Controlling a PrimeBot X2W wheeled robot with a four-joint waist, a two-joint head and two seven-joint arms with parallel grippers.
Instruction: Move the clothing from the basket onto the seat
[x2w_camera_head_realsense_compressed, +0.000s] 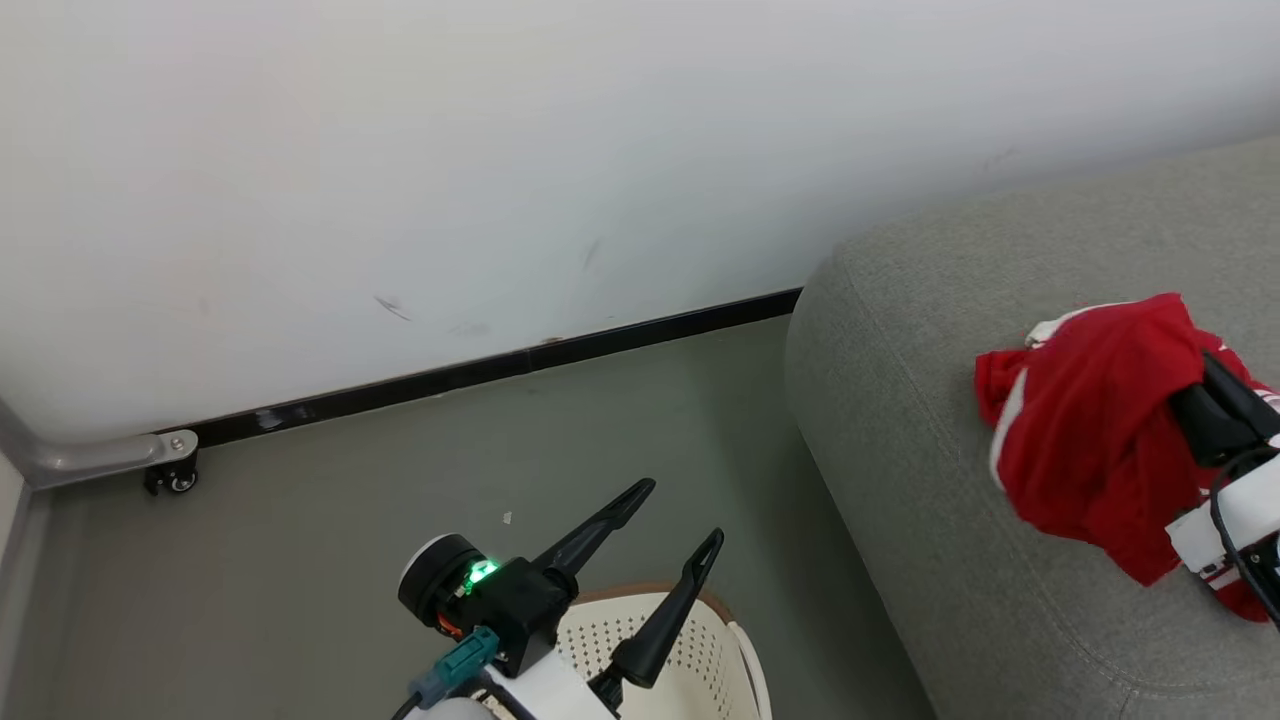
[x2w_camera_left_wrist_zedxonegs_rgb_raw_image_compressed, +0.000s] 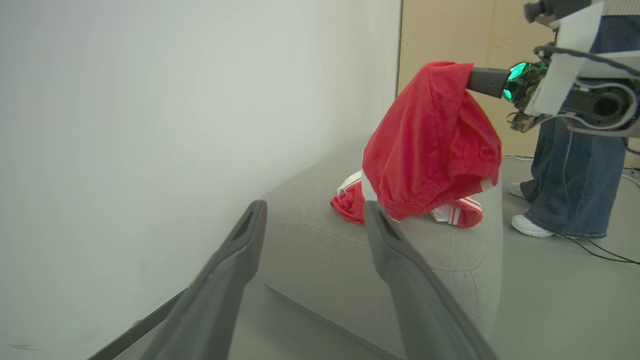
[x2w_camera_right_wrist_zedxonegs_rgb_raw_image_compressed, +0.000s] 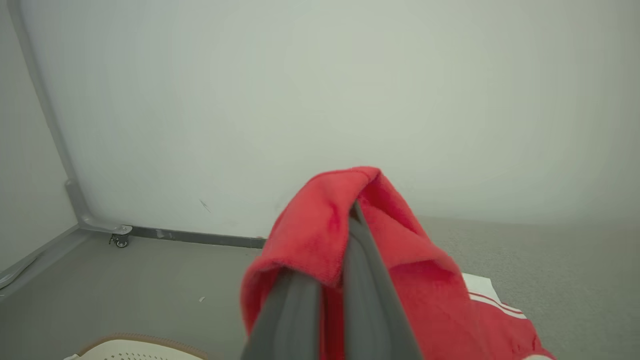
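Note:
A red garment of the clothing (x2w_camera_head_realsense_compressed: 1090, 430) hangs over the seat (x2w_camera_head_realsense_compressed: 900, 400), a grey sofa, with my right gripper (x2w_camera_head_realsense_compressed: 1195, 400) shut on its top fold. In the right wrist view the cloth (x2w_camera_right_wrist_zedxonegs_rgb_raw_image_compressed: 320, 235) drapes over the left closed finger (x2w_camera_right_wrist_zedxonegs_rgb_raw_image_compressed: 365, 285). A second red piece with white stripes (x2w_camera_left_wrist_zedxonegs_rgb_raw_image_compressed: 457, 212) lies on the seat (x2w_camera_left_wrist_zedxonegs_rgb_raw_image_compressed: 320, 235) beneath it. My left gripper (x2w_camera_head_realsense_compressed: 680, 512) stands open and holds nothing, above the cream basket (x2w_camera_head_realsense_compressed: 700, 650), whose inside is mostly hidden.
A white wall with a dark baseboard (x2w_camera_head_realsense_compressed: 500, 365) runs behind the grey floor. A caster foot (x2w_camera_head_realsense_compressed: 172, 470) sits at the left corner. A person's legs in jeans (x2w_camera_left_wrist_zedxonegs_rgb_raw_image_compressed: 570, 175) stand beyond the sofa's far end, with cables on the floor.

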